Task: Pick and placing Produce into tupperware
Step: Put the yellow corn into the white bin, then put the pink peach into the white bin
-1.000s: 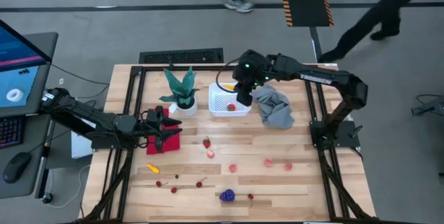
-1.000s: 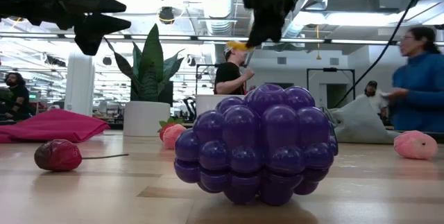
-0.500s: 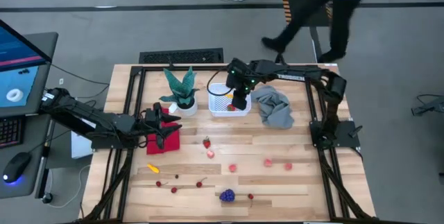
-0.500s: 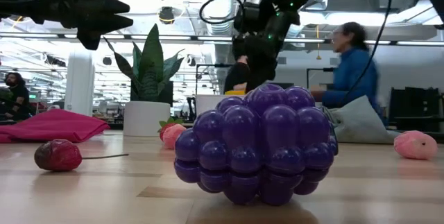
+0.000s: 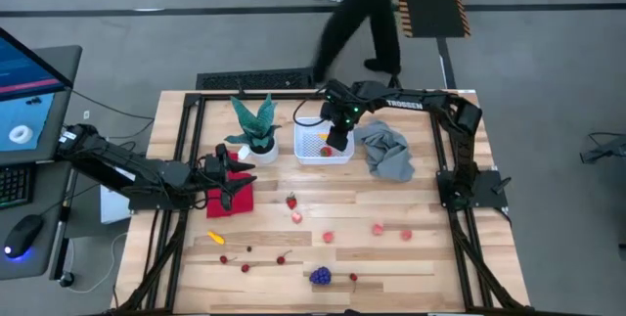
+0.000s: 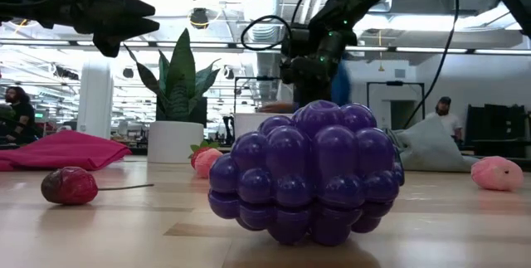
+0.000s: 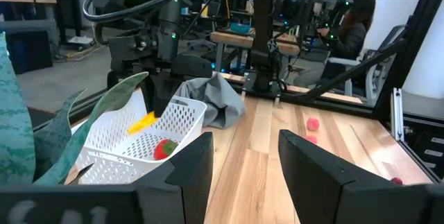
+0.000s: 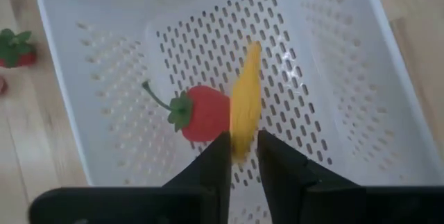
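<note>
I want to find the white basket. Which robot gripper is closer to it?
The right. The right gripper hangs just over the white basket, with a yellow piece between its fingers. The left gripper waits over the red cloth, past the potted plant.

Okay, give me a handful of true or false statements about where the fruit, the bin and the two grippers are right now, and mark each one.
1. A red fruit lies inside the white bin. True.
2. The right gripper is over the purple grapes. False: it is over the bin, with a yellow piece between its fingers.
3. The left gripper is above the red cloth. True.
4. The grey cloth lies inside the bin. False: it lies on the table beside the bin.
5. The bin is empty. False: it holds the red fruit, and the yellow piece is in it too.
</note>
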